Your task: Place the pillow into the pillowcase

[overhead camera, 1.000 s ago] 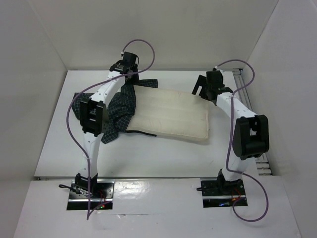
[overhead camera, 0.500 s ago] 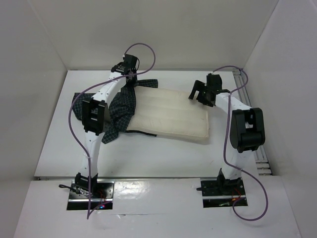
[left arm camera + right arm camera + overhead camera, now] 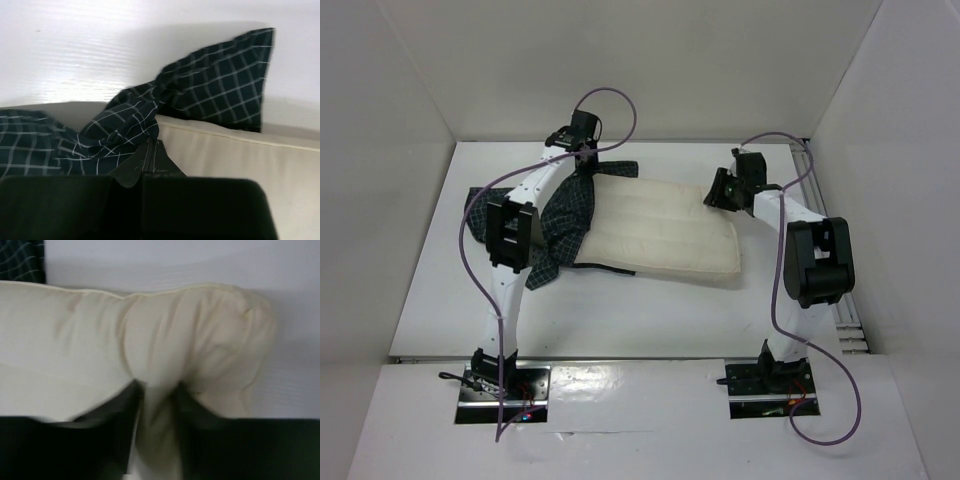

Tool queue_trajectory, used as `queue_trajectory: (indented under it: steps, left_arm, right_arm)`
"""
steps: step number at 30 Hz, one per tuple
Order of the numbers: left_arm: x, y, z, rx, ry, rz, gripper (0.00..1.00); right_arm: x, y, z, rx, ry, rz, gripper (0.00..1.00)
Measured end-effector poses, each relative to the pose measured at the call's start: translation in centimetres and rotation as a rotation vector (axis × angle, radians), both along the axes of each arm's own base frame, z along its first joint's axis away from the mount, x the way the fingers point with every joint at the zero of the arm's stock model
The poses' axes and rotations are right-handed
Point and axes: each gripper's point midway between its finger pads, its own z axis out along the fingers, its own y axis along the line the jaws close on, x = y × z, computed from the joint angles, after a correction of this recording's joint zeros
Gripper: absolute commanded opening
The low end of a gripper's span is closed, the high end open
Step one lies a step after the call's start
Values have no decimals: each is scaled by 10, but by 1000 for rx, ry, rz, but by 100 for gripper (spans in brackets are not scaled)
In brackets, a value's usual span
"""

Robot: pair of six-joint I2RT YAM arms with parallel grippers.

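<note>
The cream pillow [image 3: 660, 235] lies flat in the middle of the table, and its left end sits on the crumpled dark checked pillowcase [image 3: 565, 215]. My left gripper [image 3: 585, 165] is at the pillow's far left corner. In the left wrist view its fingers [image 3: 151, 147] are pressed together, with bunched pillowcase [image 3: 215, 90] cloth gathered at their tips beside the pillow [image 3: 240, 160]. My right gripper [image 3: 718, 192] is at the pillow's far right corner. In the right wrist view the right gripper [image 3: 157, 395] is closing on a pinched fold of pillow [image 3: 75, 340].
White walls close in the white table [image 3: 620, 310] at the back and on both sides. A metal rail [image 3: 810, 165] runs along the right edge. Purple cables loop above both arms. A corner of pillowcase [image 3: 20, 260] shows at the top left of the right wrist view.
The left gripper has closed at the pillowcase by the pillow's far left corner. The right gripper moved left and down onto the pillow's far right corner and is closing on it.
</note>
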Motion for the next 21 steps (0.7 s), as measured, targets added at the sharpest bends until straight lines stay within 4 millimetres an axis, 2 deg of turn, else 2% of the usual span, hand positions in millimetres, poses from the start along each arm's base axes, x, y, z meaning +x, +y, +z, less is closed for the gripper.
queue_trajectory:
  steps: [1,2,5,9,14,18,19,20,21]
  left_arm:
    - [0,-4,1,-7,-1,-15,0]
    - [0,-9,2,-14,-4,-43,0]
    - [-5,-31,5,-41,-6,-126,0]
    - [-17,-63,8,-80,3,-236,0]
    - [-38,-101,21,-246,8,-335,0]
    - [-47,-111,29,-325,9,-346,0]
    - [-48,-112,29,-332,9,-339,18]
    - [-48,-112,29,-331,10,-340,31]
    - [-49,-113,30,-336,13,-338,40]
  right_arm:
    - [0,7,2,9,-15,36,8]
    - [0,15,4,28,-32,67,0]
    - [-1,39,11,53,-80,150,0]
    - [-17,64,15,81,-107,217,0]
    - [-44,69,34,123,-139,199,0]
    - [-53,66,47,111,-173,163,0]
    - [-55,65,48,106,-177,154,0]
    - [-57,62,47,100,-178,146,0]
    - [-59,60,45,94,-176,134,0]
